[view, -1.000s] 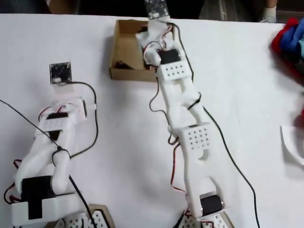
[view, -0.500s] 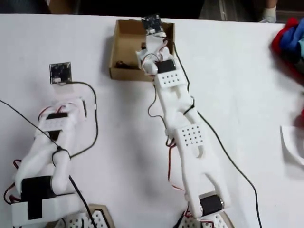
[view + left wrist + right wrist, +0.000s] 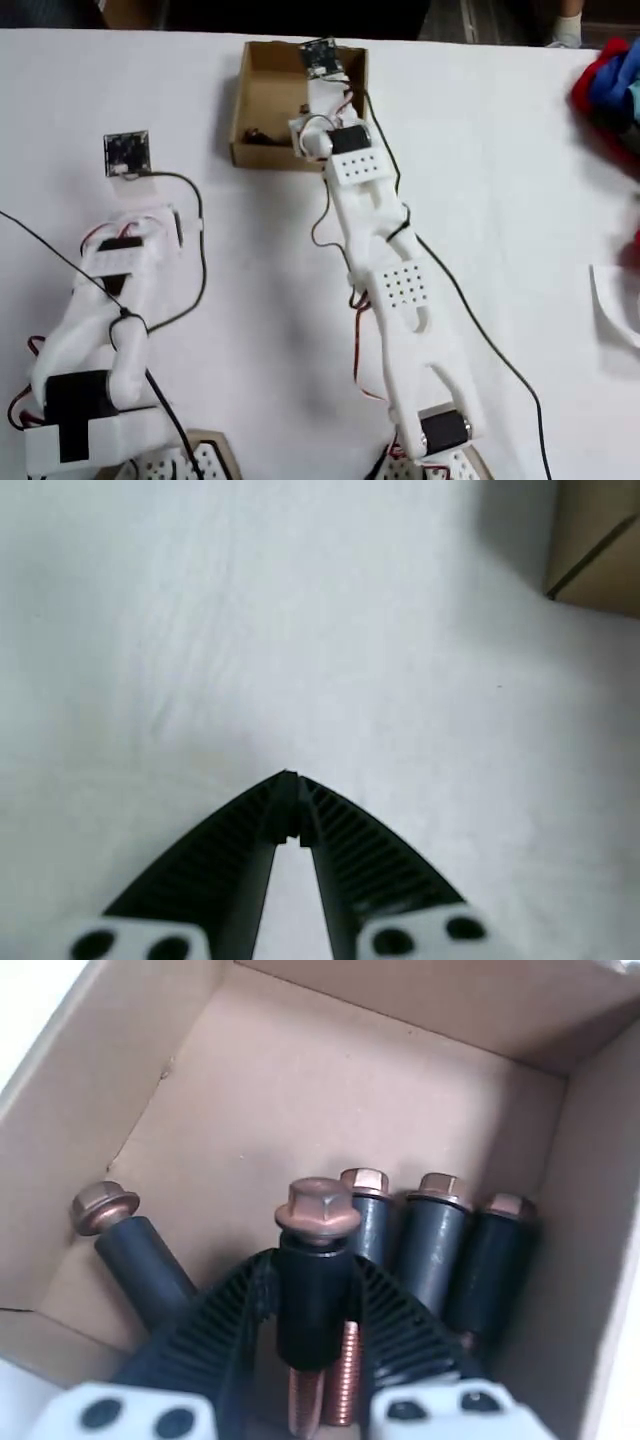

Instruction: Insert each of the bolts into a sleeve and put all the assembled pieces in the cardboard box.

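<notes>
High view: a white table (image 3: 520, 150) had a brown box (image 3: 262, 90) near its far edge. The right arm (image 3: 375, 215) was stretched out long, with its end over the box. The left arm (image 3: 110, 290) was folded up on the other side, well apart from the box. A red and blue cloth (image 3: 605, 80) lay at the table's edge.

Left wrist view: the left gripper (image 3: 290, 785) had its two black fingers (image 3: 350, 850) pressed together with nothing between them. It hung over bare table. A corner of the box was off to one side, apart from it.

Right wrist view: the right gripper (image 3: 315, 1270) was inside the box, pinching a black sleeve (image 3: 312, 1310) from both sides. A copper bolt (image 3: 317, 1207) went through the sleeve, head up, with its screw end poking out below. The sleeve stood upright. I could not tell if it touched the box floor. Three more put-together pieces (image 3: 435, 1245) leaned in a row against one box wall, just behind it. A fifth piece (image 3: 140, 1255) lay tilted near the other wall, apart from the rest.
</notes>
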{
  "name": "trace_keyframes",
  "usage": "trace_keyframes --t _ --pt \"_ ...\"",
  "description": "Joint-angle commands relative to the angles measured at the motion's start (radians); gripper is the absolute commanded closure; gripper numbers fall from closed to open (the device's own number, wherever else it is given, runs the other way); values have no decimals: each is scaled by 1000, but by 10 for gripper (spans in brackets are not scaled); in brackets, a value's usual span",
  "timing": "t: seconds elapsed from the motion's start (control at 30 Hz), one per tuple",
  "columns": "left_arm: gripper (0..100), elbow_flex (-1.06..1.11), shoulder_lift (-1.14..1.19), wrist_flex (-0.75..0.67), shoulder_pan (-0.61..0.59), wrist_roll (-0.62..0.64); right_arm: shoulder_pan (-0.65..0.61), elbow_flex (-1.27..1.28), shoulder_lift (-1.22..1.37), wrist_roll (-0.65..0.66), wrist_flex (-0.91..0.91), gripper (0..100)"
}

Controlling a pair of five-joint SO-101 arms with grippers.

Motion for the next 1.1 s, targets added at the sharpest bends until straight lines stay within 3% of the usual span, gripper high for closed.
trace_keyframes --t 0.0,0.1,0.27,0.33,0.7,0.93,1.07 --pt "974 -41 -3 -15 11 -3 2 -64 -22 -3 -1 978" --pt "974 -39 -3 -15 11 -3 2 -63 -21 0 -10 947" --pt "974 -39 -3 -15 11 -3 -8 -57 -21 57 -27 758" --pt "974 -39 -3 -15 11 -3 -15 -64 -21 61 -27 732" --pt "974 -39 -3 -15 11 -3 47 -195 -35 68 -24 786" --pt "974 -39 -3 -15 11 -3 156 -304 -50 68 -18 840" --pt "974 -39 -3 -12 11 -3 245 -302 -120 68 216 861"
